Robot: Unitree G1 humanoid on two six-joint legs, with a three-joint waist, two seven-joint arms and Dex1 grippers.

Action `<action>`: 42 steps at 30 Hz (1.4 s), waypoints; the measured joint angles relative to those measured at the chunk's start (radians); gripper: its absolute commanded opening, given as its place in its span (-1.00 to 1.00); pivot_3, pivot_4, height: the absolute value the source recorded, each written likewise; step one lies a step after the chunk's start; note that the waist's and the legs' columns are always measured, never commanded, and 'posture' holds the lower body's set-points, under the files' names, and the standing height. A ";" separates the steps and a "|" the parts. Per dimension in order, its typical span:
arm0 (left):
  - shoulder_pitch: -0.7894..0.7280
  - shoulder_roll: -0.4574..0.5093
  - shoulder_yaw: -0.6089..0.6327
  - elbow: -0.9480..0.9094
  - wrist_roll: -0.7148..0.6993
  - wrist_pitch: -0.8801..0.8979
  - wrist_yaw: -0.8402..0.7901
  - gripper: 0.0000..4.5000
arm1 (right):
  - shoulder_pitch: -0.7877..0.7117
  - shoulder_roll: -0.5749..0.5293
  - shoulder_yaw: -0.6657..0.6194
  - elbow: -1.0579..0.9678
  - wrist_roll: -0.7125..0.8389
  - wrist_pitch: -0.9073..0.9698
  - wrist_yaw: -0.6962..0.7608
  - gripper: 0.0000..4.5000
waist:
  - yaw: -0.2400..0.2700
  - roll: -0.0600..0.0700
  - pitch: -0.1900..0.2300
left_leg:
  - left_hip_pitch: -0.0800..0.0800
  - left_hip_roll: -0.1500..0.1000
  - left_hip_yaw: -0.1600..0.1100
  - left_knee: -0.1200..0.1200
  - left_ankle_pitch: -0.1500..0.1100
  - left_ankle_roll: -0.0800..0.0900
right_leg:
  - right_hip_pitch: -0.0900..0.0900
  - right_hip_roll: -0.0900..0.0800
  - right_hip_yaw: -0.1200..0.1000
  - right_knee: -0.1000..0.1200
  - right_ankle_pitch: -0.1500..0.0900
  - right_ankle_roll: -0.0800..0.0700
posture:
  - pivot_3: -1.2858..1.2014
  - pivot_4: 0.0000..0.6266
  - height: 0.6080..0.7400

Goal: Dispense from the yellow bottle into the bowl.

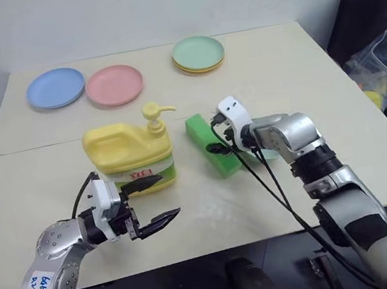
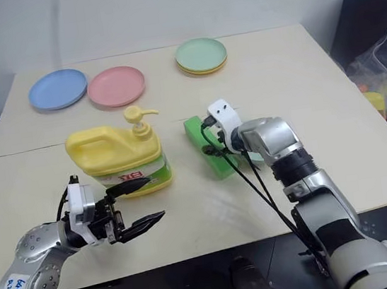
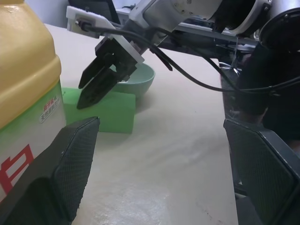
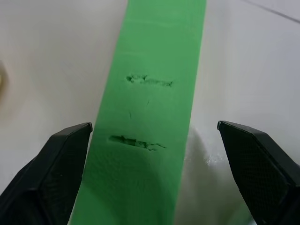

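Observation:
The yellow bottle (image 1: 129, 153) stands upright near the table's front, its pump (image 1: 154, 114) on top with the spout pointing right. My left gripper (image 1: 157, 202) is open, level, just in front of the bottle's label with nothing between its fingers. To the bottle's right lies a green foam block (image 1: 199, 131). My right gripper (image 4: 154, 125) hangs open just above it, tilted down, one finger over each side. The pale mint bowl (image 3: 143, 79) sits just right of the block, largely hidden by my right arm in the eye views.
At the back of the table lie a blue plate (image 1: 55, 88), a pink plate (image 1: 114, 85) and a green plate stacked on a yellow one (image 1: 198, 53). A black chair (image 1: 369, 14) with a plastic bag (image 1: 375, 63) stands off the table's right edge.

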State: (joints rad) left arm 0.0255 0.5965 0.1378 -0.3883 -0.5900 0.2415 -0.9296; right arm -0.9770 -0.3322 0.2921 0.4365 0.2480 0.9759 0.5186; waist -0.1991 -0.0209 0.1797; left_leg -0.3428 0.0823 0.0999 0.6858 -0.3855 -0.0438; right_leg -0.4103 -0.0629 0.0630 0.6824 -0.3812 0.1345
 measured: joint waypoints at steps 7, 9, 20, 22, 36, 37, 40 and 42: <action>0.001 -0.010 0.000 0.000 0.007 -0.005 0.011 1.00 | -0.006 0.050 0.016 0.040 -0.028 0.008 0.064 0.33 | 0.002 0.001 0.000 | -0.010 0.000 -0.008 0.012 0.000 0.000 | -0.003 -0.001 -0.006 0.005 0.000 0.000 | 0.03 -0.52 1.00; -0.001 -0.015 -0.001 0.001 0.009 -0.009 0.012 1.00 | -0.009 0.053 0.016 0.038 -0.036 0.008 0.071 0.08 | 0.004 0.000 0.000 | -0.011 0.000 -0.009 0.012 0.000 0.000 | -0.003 -0.001 -0.006 0.005 0.000 0.000 | 0.03 -0.52 1.00; -0.012 -0.036 0.000 0.004 0.008 -0.013 0.028 1.00 | 0.015 -0.118 -0.407 -0.377 0.191 0.319 0.103 0.01 | 0.016 0.001 0.000 | -0.013 -0.001 -0.012 0.012 0.000 0.001 | -0.002 -0.002 -0.007 0.005 0.000 0.000 | 0.03 -0.52 1.00; -0.043 -0.054 -0.018 -0.006 -0.003 -0.007 0.034 1.00 | 0.057 -0.289 -0.446 -0.403 0.197 0.341 0.122 0.01 | 0.038 0.002 0.001 | -0.014 -0.003 -0.013 0.012 0.000 0.001 | 0.000 -0.002 -0.007 -0.002 0.000 0.000 | 0.03 -0.52 1.00; -0.145 -0.076 -0.060 0.011 -0.032 0.031 0.022 1.00 | 0.254 -0.618 -0.378 0.399 -0.137 -0.406 0.132 0.89 | 0.051 0.014 0.000 | -0.011 -0.014 -0.003 0.013 -0.001 0.011 | 0.002 -0.007 -0.001 -0.012 0.004 0.007 | 0.03 -0.52 1.00; -0.145 -0.073 -0.060 0.011 -0.032 0.032 0.020 1.00 | 0.251 -0.619 -0.381 0.402 -0.137 -0.461 0.144 0.98 | 0.051 0.014 0.000 | -0.011 -0.014 -0.003 0.013 -0.001 0.011 | 0.002 -0.007 -0.001 -0.011 0.004 0.007 | 0.03 -0.52 1.00; -0.145 -0.069 -0.058 0.012 -0.034 0.037 0.019 1.00 | 0.264 -0.636 -0.417 0.330 -0.114 -0.595 0.228 0.98 | 0.055 0.014 0.000 | -0.011 -0.013 -0.004 0.013 -0.001 0.011 | 0.002 -0.007 -0.002 -0.011 0.004 0.007 | 0.03 -0.52 1.00; -0.141 -0.066 -0.054 0.014 -0.034 0.040 0.018 1.00 | 0.311 -0.644 -0.434 0.160 -0.054 -0.588 0.328 0.98 | 0.061 0.014 0.000 | -0.011 -0.010 -0.006 0.014 -0.001 0.011 | 0.003 -0.007 -0.003 -0.009 0.004 0.007 | 0.03 -0.52 1.00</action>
State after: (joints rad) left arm -0.1157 0.5303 0.0841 -0.3740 -0.6243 0.2814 -0.9120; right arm -0.6661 -0.9762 -0.1420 0.5969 0.1935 0.3884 0.8465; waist -0.1383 -0.0068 0.1794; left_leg -0.3539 0.0721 0.0939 0.7002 -0.3864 -0.0331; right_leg -0.4075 -0.0696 0.0597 0.6732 -0.3775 0.1416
